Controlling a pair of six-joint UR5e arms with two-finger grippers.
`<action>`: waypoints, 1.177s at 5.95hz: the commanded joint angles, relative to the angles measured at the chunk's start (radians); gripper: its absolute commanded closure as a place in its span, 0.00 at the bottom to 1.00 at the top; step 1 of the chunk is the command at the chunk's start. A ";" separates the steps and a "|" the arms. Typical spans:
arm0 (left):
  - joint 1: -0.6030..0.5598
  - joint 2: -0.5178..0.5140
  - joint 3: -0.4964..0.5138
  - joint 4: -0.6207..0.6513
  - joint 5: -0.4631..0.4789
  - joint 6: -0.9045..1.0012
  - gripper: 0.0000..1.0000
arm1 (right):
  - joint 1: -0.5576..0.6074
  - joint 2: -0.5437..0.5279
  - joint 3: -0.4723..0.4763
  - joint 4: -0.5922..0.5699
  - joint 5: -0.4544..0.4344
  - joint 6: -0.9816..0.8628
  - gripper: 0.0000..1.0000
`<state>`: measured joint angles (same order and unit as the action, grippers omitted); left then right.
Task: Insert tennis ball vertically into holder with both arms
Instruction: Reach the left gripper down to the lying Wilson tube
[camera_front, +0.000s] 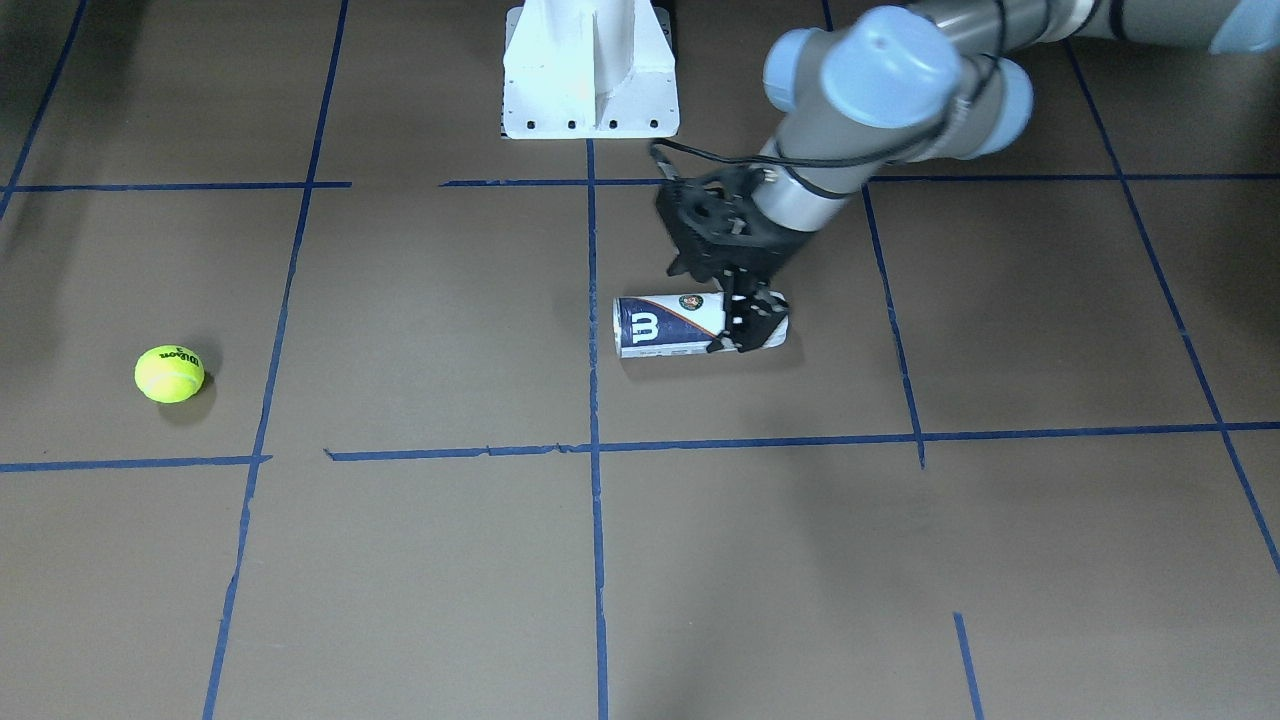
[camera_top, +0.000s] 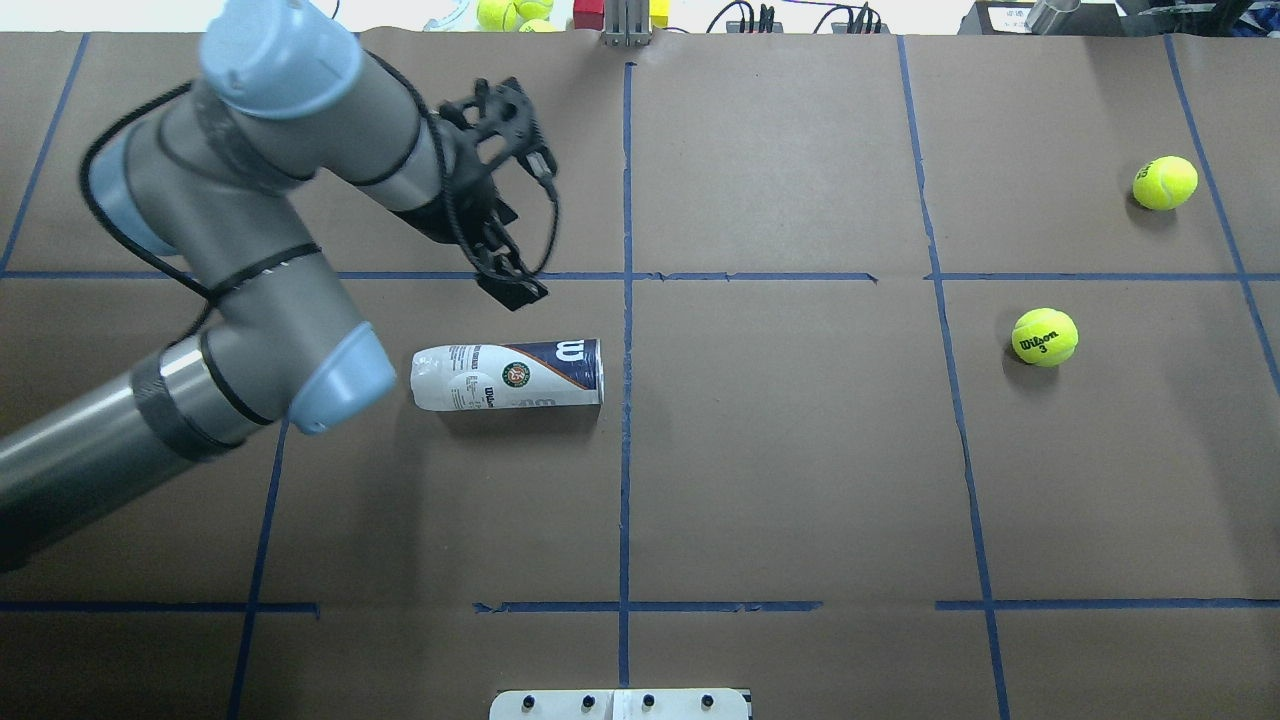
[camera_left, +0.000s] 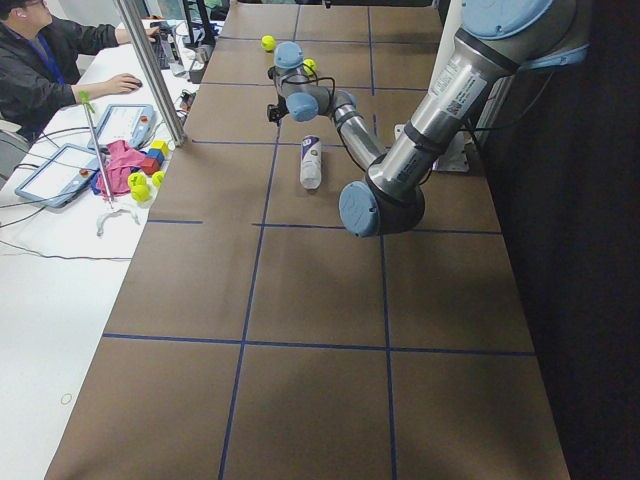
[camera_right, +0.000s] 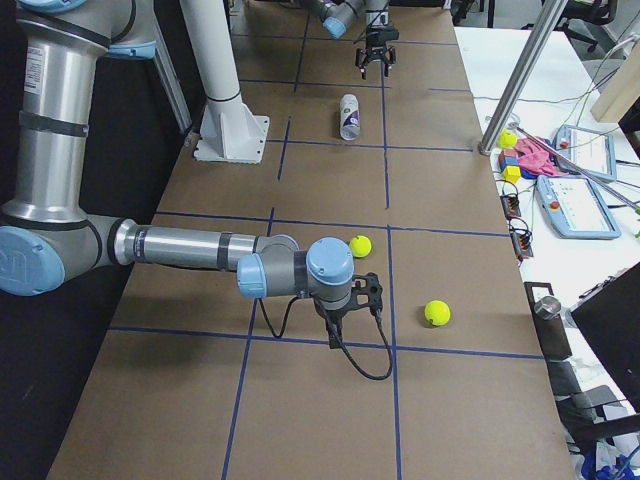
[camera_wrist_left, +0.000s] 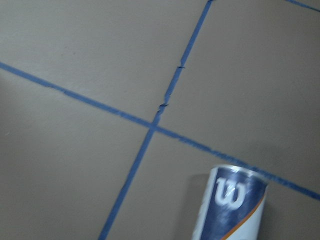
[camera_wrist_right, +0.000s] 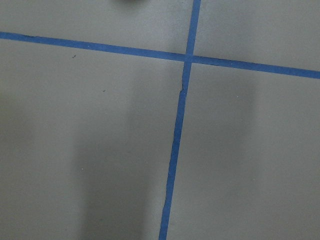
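- Brown paper covers the table (camera_top: 800, 450), and the holder (camera_top: 510, 375) lies on its side there, its navy "W" end just beside the centre tape line (camera_top: 626, 450).
- We see the left gripper (camera_top: 508, 280) hanging over the holder, clear of it, with its fingers spread apart.
- We find the tennis ball (camera_top: 1045, 337) well apart from the holder, on the robot's right (a second ball (camera_top: 1165, 183) sits farther out).
- We cannot tell how the right gripper (camera_right: 345, 308) stands; it hangs well above the table near the tennis ball.
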<state>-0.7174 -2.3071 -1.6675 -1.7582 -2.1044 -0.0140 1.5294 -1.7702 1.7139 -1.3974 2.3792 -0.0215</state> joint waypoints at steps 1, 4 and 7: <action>0.062 -0.122 0.000 0.237 0.057 0.102 0.00 | 0.000 -0.002 -0.002 0.000 0.000 0.000 0.00; 0.100 -0.192 0.006 0.529 0.182 0.327 0.00 | 0.000 0.000 -0.007 0.000 0.000 0.000 0.00; 0.182 -0.308 0.206 0.594 0.332 0.330 0.00 | 0.000 -0.002 -0.011 0.000 0.000 0.000 0.00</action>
<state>-0.5562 -2.5788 -1.5332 -1.1738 -1.8066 0.3149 1.5294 -1.7706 1.7035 -1.3974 2.3792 -0.0218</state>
